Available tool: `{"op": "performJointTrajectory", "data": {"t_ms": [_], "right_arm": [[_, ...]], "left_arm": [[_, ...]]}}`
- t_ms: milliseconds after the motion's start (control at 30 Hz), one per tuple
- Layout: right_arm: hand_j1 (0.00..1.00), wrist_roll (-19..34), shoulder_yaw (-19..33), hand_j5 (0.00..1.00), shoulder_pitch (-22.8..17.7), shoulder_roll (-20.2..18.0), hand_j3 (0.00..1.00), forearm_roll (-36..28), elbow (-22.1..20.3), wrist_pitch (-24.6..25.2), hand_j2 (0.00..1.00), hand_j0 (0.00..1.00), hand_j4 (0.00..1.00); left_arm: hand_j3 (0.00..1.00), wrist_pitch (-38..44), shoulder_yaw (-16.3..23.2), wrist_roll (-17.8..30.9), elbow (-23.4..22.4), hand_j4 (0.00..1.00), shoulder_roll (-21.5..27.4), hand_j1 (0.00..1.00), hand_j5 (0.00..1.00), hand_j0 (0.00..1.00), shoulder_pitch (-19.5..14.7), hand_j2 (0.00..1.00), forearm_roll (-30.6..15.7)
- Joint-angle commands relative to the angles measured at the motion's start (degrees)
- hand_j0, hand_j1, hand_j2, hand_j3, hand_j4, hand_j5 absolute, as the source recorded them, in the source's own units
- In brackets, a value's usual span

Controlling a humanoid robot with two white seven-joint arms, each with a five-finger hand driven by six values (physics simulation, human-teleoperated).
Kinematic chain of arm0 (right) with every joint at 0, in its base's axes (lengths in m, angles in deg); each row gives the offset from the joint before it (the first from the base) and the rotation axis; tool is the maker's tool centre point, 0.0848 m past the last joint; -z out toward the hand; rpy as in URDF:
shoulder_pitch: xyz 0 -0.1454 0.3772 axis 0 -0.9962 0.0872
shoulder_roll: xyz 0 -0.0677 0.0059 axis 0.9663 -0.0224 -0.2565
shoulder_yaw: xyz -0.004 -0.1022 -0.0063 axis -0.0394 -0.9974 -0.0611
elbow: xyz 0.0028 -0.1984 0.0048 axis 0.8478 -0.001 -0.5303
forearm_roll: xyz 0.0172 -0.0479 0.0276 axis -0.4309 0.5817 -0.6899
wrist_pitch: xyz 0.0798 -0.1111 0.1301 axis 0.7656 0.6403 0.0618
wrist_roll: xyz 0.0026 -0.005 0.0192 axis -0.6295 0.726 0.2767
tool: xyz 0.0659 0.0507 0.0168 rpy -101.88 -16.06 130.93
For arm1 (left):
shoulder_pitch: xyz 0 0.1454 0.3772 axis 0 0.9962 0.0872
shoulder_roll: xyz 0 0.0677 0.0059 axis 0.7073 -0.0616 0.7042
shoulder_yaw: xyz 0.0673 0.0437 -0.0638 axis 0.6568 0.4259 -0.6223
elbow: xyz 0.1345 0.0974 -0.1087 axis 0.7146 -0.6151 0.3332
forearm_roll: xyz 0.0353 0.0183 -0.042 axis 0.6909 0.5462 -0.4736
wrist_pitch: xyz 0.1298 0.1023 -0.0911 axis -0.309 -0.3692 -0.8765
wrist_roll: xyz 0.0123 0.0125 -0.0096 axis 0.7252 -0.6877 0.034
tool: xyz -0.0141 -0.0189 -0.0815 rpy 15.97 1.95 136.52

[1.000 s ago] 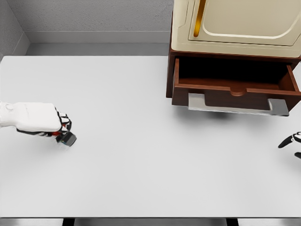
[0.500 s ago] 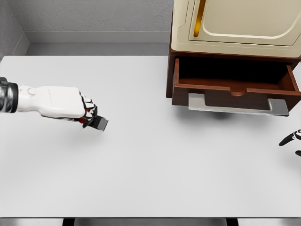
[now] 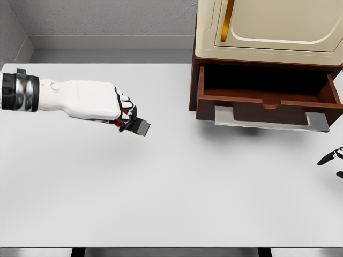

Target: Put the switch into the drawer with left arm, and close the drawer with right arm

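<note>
Gripping dark switch (image 3: 141,127), left robot hand (image 3: 121,111) fingers curled, above table (image 3: 171,187)

L arm reached in from the left, forearm roughly level, left hand (image 3: 115,107) w/ fingers (image 3: 126,113) curled tight around the switch (image 3: 141,127). Right hand (image 3: 333,159) barely showed at right edge, fingers spread.

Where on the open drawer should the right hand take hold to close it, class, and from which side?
On the grey handle bar along the drawer's front face, coming from the table side straight ahead of it. The bar juts out across the front, and the drawer slides back into the cabinet. The right hand waits at the picture's right edge.
</note>
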Motion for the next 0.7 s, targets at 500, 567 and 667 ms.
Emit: {"op": "performJointTrajectory", "data": {"t_ms": [500, 567, 667], "right_arm": [[0.63, -0.02, -0.29, 0.63, 0.09, -0.08, 0.63, -0.41, -0.02, 0.16, 0.63, 0.63, 0.63], [0.63, -0.02, -0.29, 0.63, 0.18, 0.01, 0.63, -0.41, 0.07, 0.16, 0.63, 0.63, 0.63], [0.63, -0.02, -0.29, 0.63, 0.26, -0.08, 0.63, -0.41, 0.07, 0.16, 0.63, 0.63, 0.63]], "left_arm": [[0.35, 0.15, -0.93, 0.00, -0.70, 0.35, -8.37, 0.35, 0.35, 0.35, -5.01, 0.35, -0.48], [0.35, 0.15, -0.93, 0.00, -0.70, 0.35, -9.51, 0.35, 0.35, 0.35, -5.45, 0.35, -0.48], [0.35, 0.15, -1.02, 0.00, -0.70, 0.35, -9.51, 0.35, 0.35, 0.35, -6.16, 0.35, -0.57]]}}
